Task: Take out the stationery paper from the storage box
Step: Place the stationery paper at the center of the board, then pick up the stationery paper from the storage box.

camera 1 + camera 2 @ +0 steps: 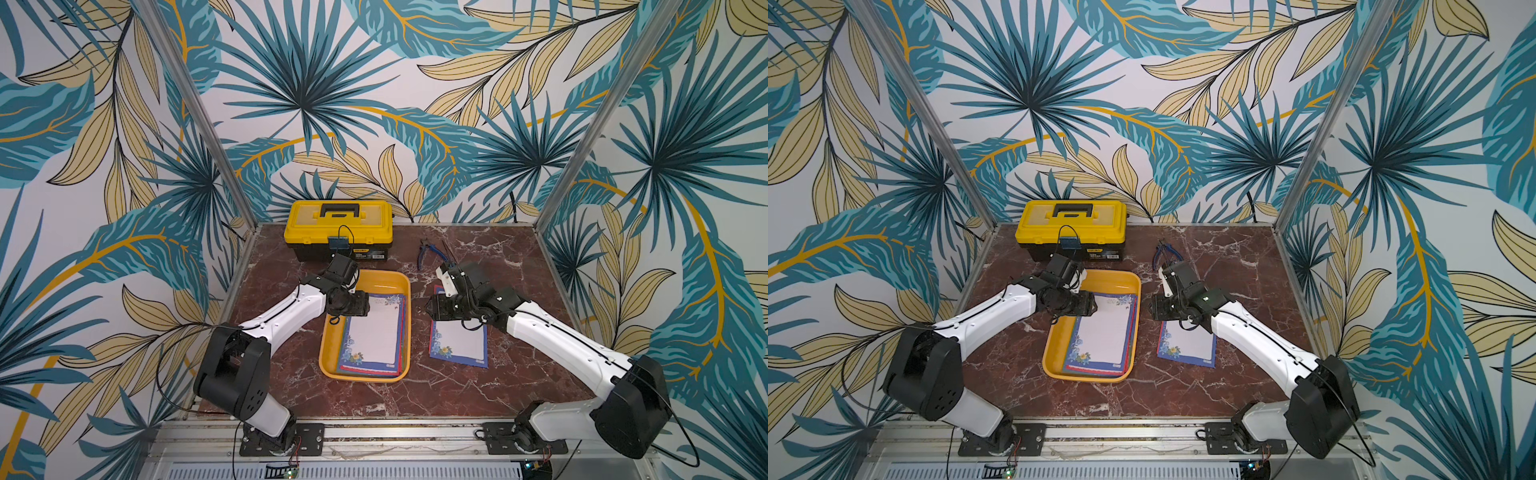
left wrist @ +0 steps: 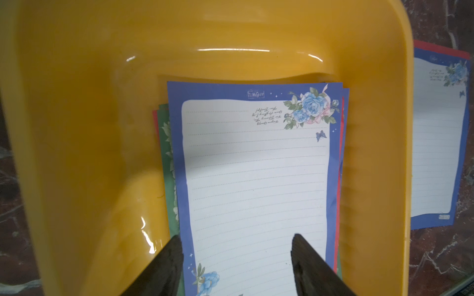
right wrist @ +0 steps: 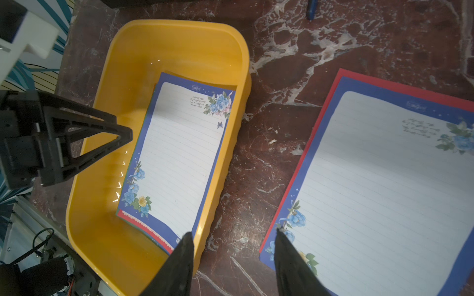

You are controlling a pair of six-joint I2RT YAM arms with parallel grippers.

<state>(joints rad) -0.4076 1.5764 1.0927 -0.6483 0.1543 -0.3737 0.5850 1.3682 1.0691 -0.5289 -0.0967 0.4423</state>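
- The left hand [image 2: 236, 243] reaches in over the left side of the storage box [image 1: 405, 291], above the pile of paper. Its two black fingers [image 2: 169, 266] are spread apart and nothing is pinched between them. One finger is by the blue edge of the top sheet and the other is over the white part. They do not touch the paper.
- A yellow toolbox [image 1: 338, 224] with a black handle sits shut at the back of the tabletop [image 1: 478, 395], just behind the storage box.
- The storage box is orange-yellow and sits in the middle of the tabletop.
- Most of the stationery paper [image 1: 374, 336] lies flat in a pile inside the storage box, nearer its right wall. The top sheet has a blue border with blue flowers and a white lined middle. A red wavy edge and a green edge peek out from under it.
- Pliers [image 1: 428, 249] with blue handles lie at the back, to the right of the toolbox.
- The right hand [image 3: 234, 232] hangs over the bare strip of tabletop between the storage box and the loose sheets [image 1: 459, 343]. Its fingers are spread and it holds nothing.
- The loose sheets lie flat on the tabletop, just to the right of the storage box. A blue flowered sheet lies on top of a red one.
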